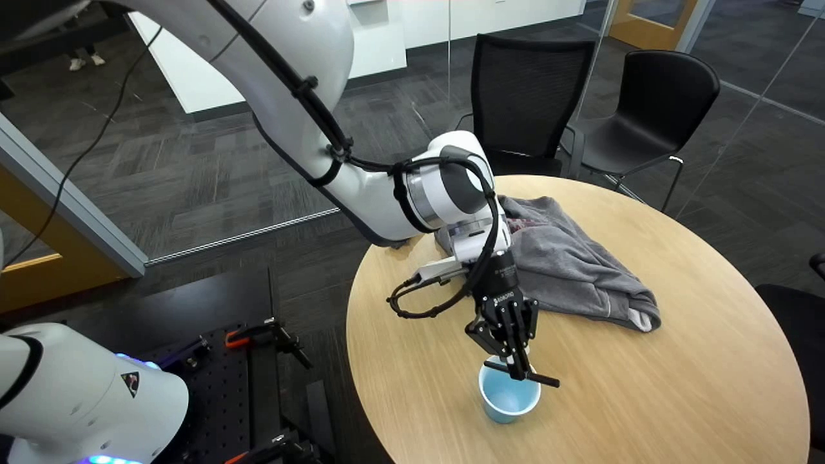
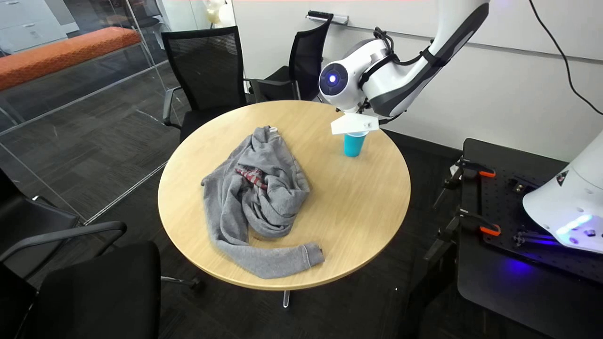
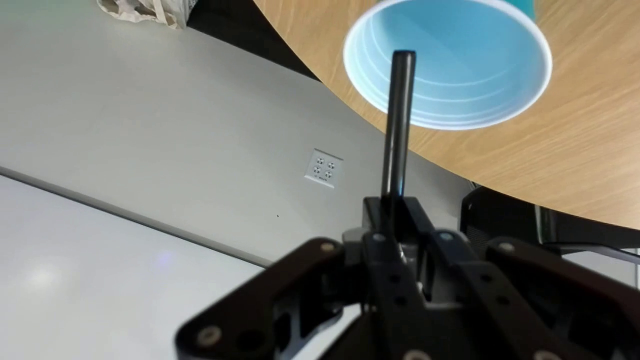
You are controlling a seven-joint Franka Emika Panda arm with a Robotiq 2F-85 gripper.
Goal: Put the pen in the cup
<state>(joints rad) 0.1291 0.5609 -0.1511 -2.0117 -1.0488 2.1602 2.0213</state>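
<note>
1. Black gripper (image 3: 393, 214) is pinching the pen (image 3: 399, 122) between its fingertips, jaws standing nearly together.
2. In an exterior view the pen (image 1: 544, 381) is running across the fingers, closer to level than upright, an end poking out on either side of them.
3. In the wrist view one pen end is overlapping the mouth of the cup (image 3: 480, 75); can't tell whether pen and rim are touching.
4. Cup, light blue with a paler inside, is standing upright on the round wooden table (image 1: 702, 361), near the edge. In an exterior view a white panel (image 2: 354, 123) is covering part of the rim.
5. White arm (image 1: 377, 196) is hanging over the table in both exterior views.
6. Grey cloth (image 2: 268, 209) is lying crumpled on the same table, apart from the cup, a red-patterned patch showing in its folds.
7. Black chairs (image 2: 207, 70) are standing around the table.
8. Orange bench (image 2: 70, 52) is sitting farther back, beyond the chairs.
</note>
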